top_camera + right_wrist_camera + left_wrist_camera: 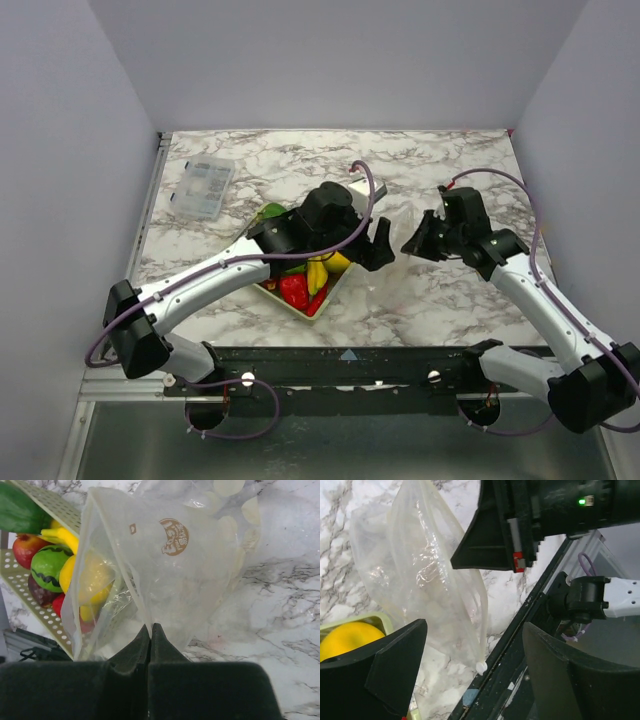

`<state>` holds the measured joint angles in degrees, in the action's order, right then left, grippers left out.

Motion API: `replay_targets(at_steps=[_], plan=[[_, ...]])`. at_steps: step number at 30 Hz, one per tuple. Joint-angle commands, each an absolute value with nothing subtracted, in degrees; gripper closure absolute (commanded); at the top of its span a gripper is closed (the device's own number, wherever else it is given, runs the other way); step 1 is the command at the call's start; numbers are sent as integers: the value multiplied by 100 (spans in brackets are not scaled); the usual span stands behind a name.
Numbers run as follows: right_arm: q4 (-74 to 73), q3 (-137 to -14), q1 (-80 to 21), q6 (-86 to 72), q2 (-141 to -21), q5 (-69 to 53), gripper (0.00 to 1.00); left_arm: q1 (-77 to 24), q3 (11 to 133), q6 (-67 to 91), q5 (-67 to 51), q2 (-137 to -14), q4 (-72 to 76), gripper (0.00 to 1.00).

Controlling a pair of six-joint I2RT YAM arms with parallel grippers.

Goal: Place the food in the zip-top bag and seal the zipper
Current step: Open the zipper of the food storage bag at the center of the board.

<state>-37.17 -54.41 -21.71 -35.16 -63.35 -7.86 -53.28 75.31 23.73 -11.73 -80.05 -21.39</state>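
**A:** Start at the bottom of the top view. What comes first?

**B:** The two arm bases. The left arm reaches up and to the right across the pale mesh basket. The basket sits on the marble table just below the middle of the frame.

**A:** And the food?

**B:** The food is piled in that basket, with yellow bananas and red pieces showing. In the right wrist view, a striped green ball, a red apple and a banana lie against the perforated wall at the left.

**A:** The left jaws?

**B:** Wide apart, with nothing between them. In the left wrist view they frame the bottom of the picture.

**A:** And the right jaws?

**B:** Pressed together at the bottom centre of the right wrist view, clamped on the lower edge of the zip-top bag.

**A:** Where does the bag sit overall?

**B:** At the centre of the top view, between the two sets of jaws and just right of the basket. It is crinkled and clear, with a brown printed logo. Yellow fruit in the basket shows through its film.

**A:** The zipper?

**B:** I cannot pick it out for sure.

**A:** Farthest back?

**B:** A clear compartment box at the upper left of the top view, well apart from the rest.
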Motion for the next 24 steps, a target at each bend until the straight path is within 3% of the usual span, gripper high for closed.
replay_targets(at_steps=[1,8,14,15,18,19,22,24], plan=[[-3501,-5318,-2202,-3592,-6028,-1214,99,-5584,7662,3127,-188,-8319,-2143,21],[-3569,-5366,-2207,-3563,-5868,-1350,99,-6078,8134,2784,1557,-8956,-2590,23],[-3562,-5352,-2208,-3585,-5750,-1280,99,-6091,8523,2583,1411,-9334,-2911,24],[-3549,-5327,-2211,-3578,-5746,-1282,99,-6073,8556,2584,1373,-9386,-2928,29],[-3576,-5296,-2221,-3557,-5733,-1189,99,-6025,8643,2614,1305,-9506,-2980,59],[-3615,-5292,-2223,-3533,-5739,-1126,99,-5993,8648,2663,1175,-9520,-2977,65],[-3697,-5273,-2302,-3578,-5753,-777,99,-5723,8510,2976,138,-9541,-2733,90],[-3808,-5283,-2506,-3713,-5838,-450,98,-5498,8350,3322,-754,-9554,-2454,98]])
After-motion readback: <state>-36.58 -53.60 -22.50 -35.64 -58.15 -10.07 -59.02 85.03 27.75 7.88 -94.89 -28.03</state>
